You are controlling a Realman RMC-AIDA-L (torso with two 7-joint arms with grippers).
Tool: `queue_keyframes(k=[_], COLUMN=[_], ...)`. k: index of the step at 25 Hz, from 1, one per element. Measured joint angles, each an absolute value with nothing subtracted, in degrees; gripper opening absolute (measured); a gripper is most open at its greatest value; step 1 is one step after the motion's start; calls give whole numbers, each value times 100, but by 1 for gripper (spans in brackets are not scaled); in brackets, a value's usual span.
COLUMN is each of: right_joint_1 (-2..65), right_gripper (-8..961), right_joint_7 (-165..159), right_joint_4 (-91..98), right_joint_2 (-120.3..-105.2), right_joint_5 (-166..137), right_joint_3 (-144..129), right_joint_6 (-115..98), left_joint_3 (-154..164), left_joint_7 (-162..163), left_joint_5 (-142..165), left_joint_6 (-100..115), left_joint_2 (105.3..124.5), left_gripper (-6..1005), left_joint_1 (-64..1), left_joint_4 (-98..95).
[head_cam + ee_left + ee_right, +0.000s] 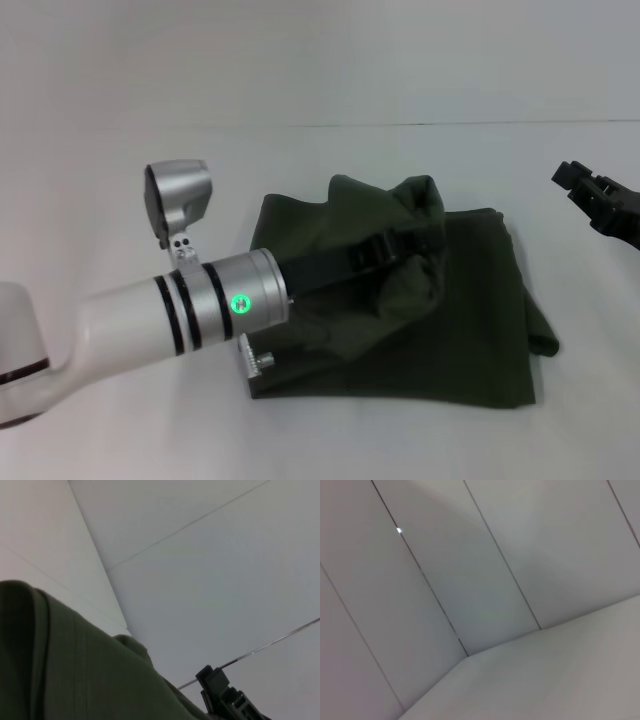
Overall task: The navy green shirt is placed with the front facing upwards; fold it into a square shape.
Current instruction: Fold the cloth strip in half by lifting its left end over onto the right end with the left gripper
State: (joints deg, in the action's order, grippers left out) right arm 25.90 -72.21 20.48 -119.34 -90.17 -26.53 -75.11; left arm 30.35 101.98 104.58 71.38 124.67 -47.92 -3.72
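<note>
While the white left arm reaches in from the near left, its left pincer [400,243] sits pressed together on a raised bunch of the navy green shirt [450,320], evidently to carry that flap across for a fold. Most of the garment lies flat on the bench [120,420] at centre, already roughly rectangular (lettering not visible). Farther off at the right edge, the right pincer [585,190] hovers clear of the cloth, well apart; whether it is spread, I cannot tell.
</note>
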Motion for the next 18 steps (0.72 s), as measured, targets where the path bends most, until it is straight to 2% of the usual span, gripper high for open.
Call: queue_keyframes(k=[8, 18], right_joint_1=[2595, 2643], right_gripper=[184, 184], right_joint_7=[-7198, -7148], right_joint_4=[2048, 2008], right_joint_2=[-11951, -11962], right_joint_5=[-9017, -9018], right_joint_3=[-2544, -2563], right_joint_6=[-7519, -7514], left_joint_3=[2599, 2252], left_joint_7=[9572, 8845], left_joint_5=[10458, 10486], left_joint_6=[6806, 6591], left_joint_2=[12471, 12471], left_gripper=[62, 63], left_joint_1=[-5055, -5090], left_joint_4=[369, 837])
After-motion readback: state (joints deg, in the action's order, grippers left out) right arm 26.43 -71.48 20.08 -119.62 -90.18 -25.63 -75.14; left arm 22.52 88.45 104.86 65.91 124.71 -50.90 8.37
